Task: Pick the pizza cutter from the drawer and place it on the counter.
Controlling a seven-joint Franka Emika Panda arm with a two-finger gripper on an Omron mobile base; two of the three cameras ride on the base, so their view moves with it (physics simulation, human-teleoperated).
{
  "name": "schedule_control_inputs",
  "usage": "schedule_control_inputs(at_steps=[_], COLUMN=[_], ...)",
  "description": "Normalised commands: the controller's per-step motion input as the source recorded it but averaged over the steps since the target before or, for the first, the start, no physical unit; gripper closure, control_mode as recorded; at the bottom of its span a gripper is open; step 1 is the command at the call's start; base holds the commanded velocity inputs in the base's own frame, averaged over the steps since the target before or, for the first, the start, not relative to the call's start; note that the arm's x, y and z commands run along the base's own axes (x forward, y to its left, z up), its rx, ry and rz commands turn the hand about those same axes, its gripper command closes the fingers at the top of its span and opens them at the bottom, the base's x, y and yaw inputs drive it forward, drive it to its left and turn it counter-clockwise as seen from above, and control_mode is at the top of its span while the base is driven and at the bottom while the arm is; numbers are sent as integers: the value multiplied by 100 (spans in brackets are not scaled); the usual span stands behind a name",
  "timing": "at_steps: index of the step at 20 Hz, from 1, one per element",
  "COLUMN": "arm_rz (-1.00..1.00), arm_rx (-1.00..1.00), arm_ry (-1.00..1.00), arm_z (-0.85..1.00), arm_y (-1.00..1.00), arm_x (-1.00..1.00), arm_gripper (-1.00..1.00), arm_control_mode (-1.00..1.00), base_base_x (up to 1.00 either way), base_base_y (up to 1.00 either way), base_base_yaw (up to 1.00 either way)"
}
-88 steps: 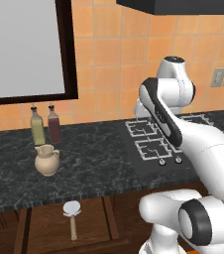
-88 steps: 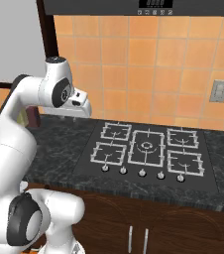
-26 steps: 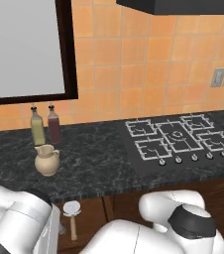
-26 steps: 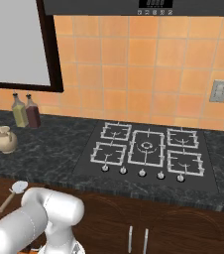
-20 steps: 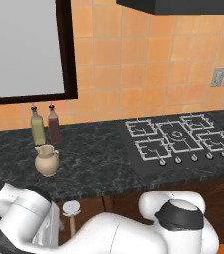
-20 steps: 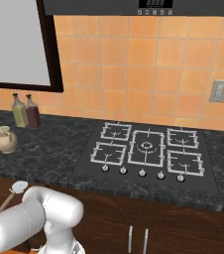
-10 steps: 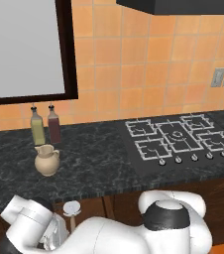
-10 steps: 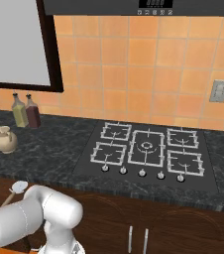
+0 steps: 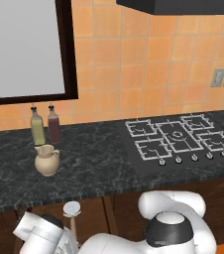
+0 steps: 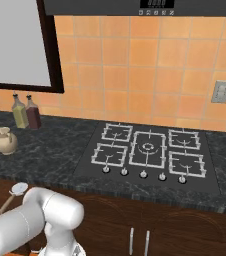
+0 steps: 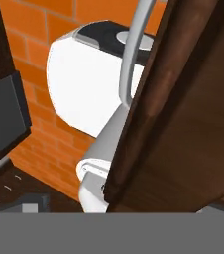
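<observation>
Down at the bottom left of the left base view, the pizza cutter [image 9: 72,211] lies in the open drawer [image 9: 91,218], wheel toward the surface [image 9: 94,163], handle running down behind the arm. Pincer's spread wide, nothing in it. Further up sit a beige jug [image 9: 47,159] and two bottles [image 9: 44,125], with the hob [image 9: 178,141] at right.

A: What's closest to the camera?
B: A dark brown wooden panel [image 11: 183,109], tilted, crossing the right side from top to bottom.
A: And behind it?
B: A curved grey metal handle [image 11: 134,49] beside its edge, orange tiles [image 11: 39,124] at left, and a dark slab [image 11: 2,119] at the far left.
</observation>
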Motion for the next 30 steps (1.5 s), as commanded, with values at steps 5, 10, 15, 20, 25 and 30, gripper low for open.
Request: schedule_control_inputs(at_steps=[5,10,15,20,25,30], arm_rz=[2,0,0,17,21,24], arm_rx=[0,0,0,2,0,-1], arm_ry=[13,9,13,7,29,35], arm_z=[-36,0,23,100,100,28], arm_y=[-52,-100,-79,4,48,45], arm_x=[-45,-100,-100,-28,30,36], arm_gripper=[-100,-100,-100,-100,-100,-100], arm_control_mode=[-100,-100,-100,-100,-100,-100], base_base_x=[0,0,0,0,0,0], base_base_y=[0,0,0,0,0,0], base_base_yaw=[0,0,0,0,0,0])
